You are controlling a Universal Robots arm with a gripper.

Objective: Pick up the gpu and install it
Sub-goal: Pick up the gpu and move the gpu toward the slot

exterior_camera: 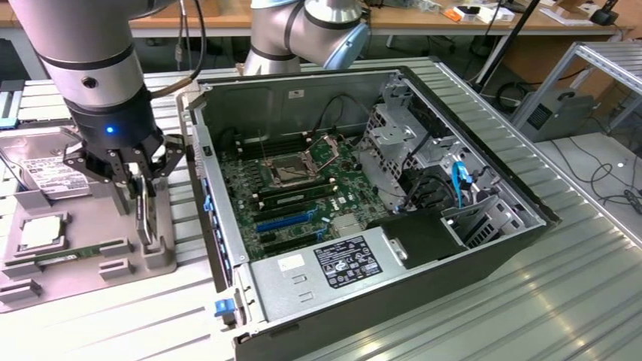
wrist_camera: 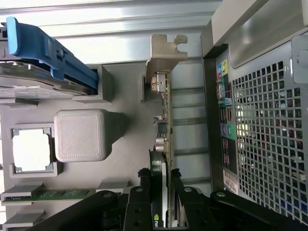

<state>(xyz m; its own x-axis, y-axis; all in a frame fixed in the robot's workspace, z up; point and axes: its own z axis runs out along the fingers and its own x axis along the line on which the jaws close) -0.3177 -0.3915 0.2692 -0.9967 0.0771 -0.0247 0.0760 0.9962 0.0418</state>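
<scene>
The gpu [exterior_camera: 147,219] stands on edge in the grey holder tray [exterior_camera: 150,263], at the exterior view's left of the open computer case [exterior_camera: 471,135]. My gripper [exterior_camera: 140,192] comes down on it from above. In the wrist view the dark card [wrist_camera: 165,115] runs away from me, with its silver bracket [wrist_camera: 163,50] at the far end. The gripper [wrist_camera: 160,182] has one black finger [wrist_camera: 144,185] pressed against each face of the card, shut on it. The card's lower edge still sits in the tray.
On the tray lie a silver hard drive [exterior_camera: 45,169] with a blue carrier [wrist_camera: 53,53], a processor [exterior_camera: 40,233] and a green memory stick [exterior_camera: 71,256]. The case's motherboard [exterior_camera: 291,188] shows blue slots [exterior_camera: 286,222]. The case's rear grille [wrist_camera: 269,125] stands close beside the card.
</scene>
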